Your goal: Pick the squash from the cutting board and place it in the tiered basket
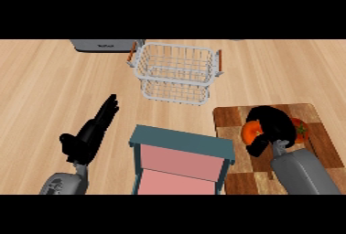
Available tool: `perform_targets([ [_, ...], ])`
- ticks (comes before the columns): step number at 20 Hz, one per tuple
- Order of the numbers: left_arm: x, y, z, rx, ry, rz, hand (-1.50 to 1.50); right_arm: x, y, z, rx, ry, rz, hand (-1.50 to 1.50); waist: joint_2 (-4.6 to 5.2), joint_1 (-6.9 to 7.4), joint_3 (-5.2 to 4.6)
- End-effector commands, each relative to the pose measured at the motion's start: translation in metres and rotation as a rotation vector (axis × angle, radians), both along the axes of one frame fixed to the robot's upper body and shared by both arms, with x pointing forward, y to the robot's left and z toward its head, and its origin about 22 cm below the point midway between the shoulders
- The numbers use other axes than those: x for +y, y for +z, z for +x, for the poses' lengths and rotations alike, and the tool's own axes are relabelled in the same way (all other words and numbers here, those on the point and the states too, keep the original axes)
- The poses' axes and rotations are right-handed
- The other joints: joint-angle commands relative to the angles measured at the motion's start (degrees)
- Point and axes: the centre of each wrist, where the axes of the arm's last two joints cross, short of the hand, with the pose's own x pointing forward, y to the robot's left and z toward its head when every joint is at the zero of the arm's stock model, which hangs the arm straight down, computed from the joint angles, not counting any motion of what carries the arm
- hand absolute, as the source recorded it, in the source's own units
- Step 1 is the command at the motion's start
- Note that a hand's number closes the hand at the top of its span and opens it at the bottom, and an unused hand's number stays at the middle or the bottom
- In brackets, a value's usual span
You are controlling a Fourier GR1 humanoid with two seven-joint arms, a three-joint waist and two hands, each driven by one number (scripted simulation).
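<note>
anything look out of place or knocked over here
Nothing stands out. The white wire tiered basket stands upright on the wooden counter, and the orange-red squash lies on the brown wooden cutting board under the curled right hand. The left hand rests open at lower left.

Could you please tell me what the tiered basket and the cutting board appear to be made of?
Tiered basket: probably white-coated metal wire, judging by its thin open grid. Cutting board: apparently matte wood, showing light and dark brown blocks.
</note>
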Motion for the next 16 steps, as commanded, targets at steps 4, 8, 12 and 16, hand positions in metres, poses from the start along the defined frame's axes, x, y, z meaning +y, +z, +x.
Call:
perform_targets([
  [4, -0.010, 0.006, 0.007, -0.017, -0.009, -0.014, 0.00, 0.001, 0.005, -0.021, -0.061, 0.026, -0.027, 1.50, -0.03, -0.36, 0.05],
  [8, -0.008, 0.000, -0.003, 0.007, 0.002, 0.003, 0.00, -0.024, 0.019, -0.014, -0.136, 0.000, -0.043, 1.50, -0.02, -0.28, 0.06],
  [12, 0.009, -0.006, 0.007, -0.007, 0.004, 0.009, 0.00, -0.099, 0.014, -0.017, -0.145, 0.028, -0.119, 1.50, 0.10, -0.32, 0.08],
  [16, 0.003, -0.010, -0.007, -0.006, 0.001, -0.006, 0.00, -0.107, 0.046, -0.015, -0.319, -0.014, 0.088, 1.50, -0.06, -0.50, 0.08],
])
